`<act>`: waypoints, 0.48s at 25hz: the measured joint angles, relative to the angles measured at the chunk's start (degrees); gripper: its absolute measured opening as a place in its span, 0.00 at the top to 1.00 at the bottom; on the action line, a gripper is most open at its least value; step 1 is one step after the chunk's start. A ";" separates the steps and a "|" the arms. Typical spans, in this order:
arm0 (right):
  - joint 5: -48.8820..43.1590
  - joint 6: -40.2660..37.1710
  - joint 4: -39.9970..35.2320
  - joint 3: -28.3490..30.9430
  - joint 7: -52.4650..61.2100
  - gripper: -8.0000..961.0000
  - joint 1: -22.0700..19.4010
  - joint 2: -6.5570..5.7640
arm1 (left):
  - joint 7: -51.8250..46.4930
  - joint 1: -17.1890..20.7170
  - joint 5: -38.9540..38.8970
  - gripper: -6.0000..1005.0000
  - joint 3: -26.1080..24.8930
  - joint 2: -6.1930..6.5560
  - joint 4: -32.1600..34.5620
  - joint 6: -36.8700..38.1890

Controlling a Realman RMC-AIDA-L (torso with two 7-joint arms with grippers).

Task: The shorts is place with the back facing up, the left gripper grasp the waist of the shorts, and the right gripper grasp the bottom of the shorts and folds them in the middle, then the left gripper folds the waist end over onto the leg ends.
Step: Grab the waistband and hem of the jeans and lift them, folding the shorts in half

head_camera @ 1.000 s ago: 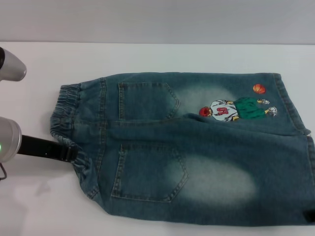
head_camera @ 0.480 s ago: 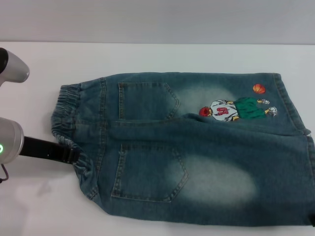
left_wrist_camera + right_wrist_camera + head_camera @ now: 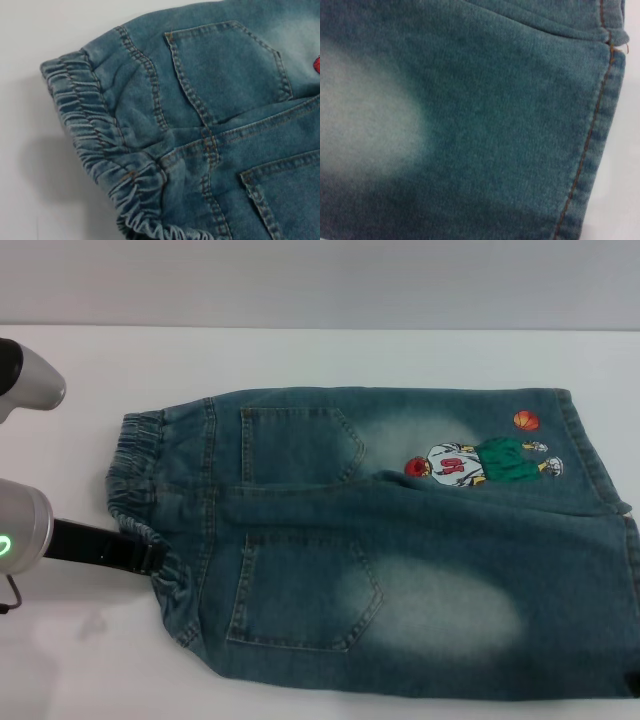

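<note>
The shorts point(image 3: 400, 550) lie flat with the back up, both patch pockets showing and the cartoon print point(image 3: 480, 462) on the far leg. The gathered waist point(image 3: 135, 455) points to the left, and the bottom of the shorts, the leg ends point(image 3: 590, 455), points to the right. My left gripper point(image 3: 150, 557) reaches in low from the left, its black tip against the near part of the waist, where the fabric bunches. The left wrist view shows the ruched waist point(image 3: 95, 135) close up. The right wrist view shows a stitched leg hem point(image 3: 600, 130) close up. A dark bit of the right gripper point(image 3: 632, 681) shows at the near right hem.
The white table point(image 3: 100, 360) runs around the shorts on the left and far sides. A silver part of the left arm point(image 3: 25, 380) sits at the far left edge. A grey wall stands behind the table.
My left arm has slid a little to the right, taking the pinched waist edge along with it. The shorts otherwise lie as before.
</note>
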 joint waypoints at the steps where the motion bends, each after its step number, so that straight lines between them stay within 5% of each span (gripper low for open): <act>1: 0.00 0.00 0.00 0.00 0.00 0.27 0.00 0.00 | 0.00 0.00 0.00 0.94 0.00 0.00 -0.05 0.01; 12: 0.00 -0.38 -1.19 -0.37 0.01 0.27 0.13 0.00 | 0.00 0.00 0.00 0.94 0.07 -0.03 -0.39 -0.11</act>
